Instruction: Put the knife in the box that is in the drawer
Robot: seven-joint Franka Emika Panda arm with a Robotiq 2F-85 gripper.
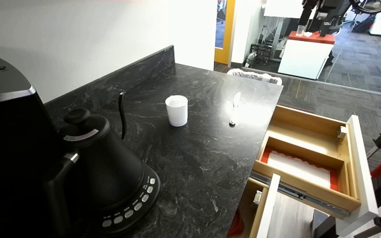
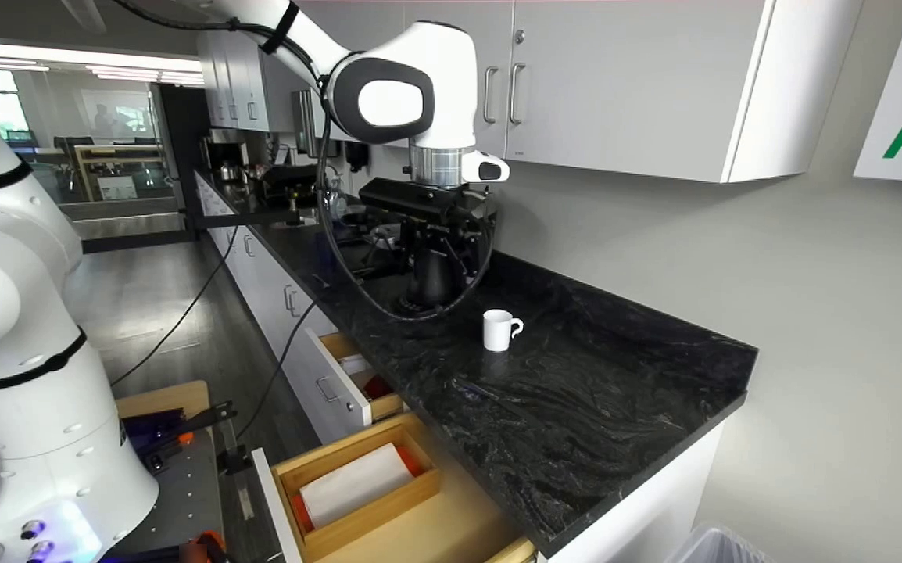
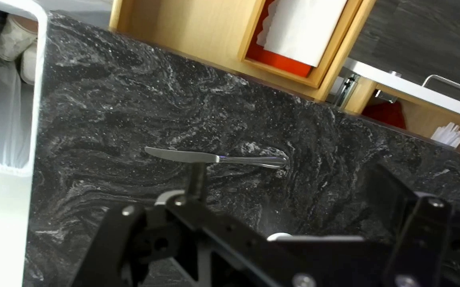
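knife point(image 3: 216, 158): flat on the dark countertop point(image 3: 114, 99), blade tip toward the bin point(image 3: 36, 103), handle the opp. way. not picked up, not in the box point(image 2: 377, 516).

gripper point(image 3: 289, 179): fingers point(image 3: 196, 183) spread wide apart in wrist view, nothing clamped btwn them. in an exterior view the arm point(image 2: 451, 90) hangs it over the countertop, looks well up off the stone; exact height above the knife can't be judged.

done, afaict: drawer point(image 1: 360, 158) is pulled out, box sits inside w/ its top uncovered, red lining point(image 3: 280, 59) + white sheet point(image 1: 299, 168) on its floor. so box is reachable, no prep left there imo. next drawer along point(image 2: 338, 414) is also out; prob not the goal.

left: basically everything w/ the knife. line up over it, lower, get a finger each side of the slim body, close, lift, carry past the countertop edge, down into the box, let go. prog. approx nil, my est.

hardest bit left imo: the grasp. knife's thin + flat, so fingers prob need to go v. low to bite. white cup point(image 1: 177, 110) stands near the knife, apart from it; might get bumped en route.
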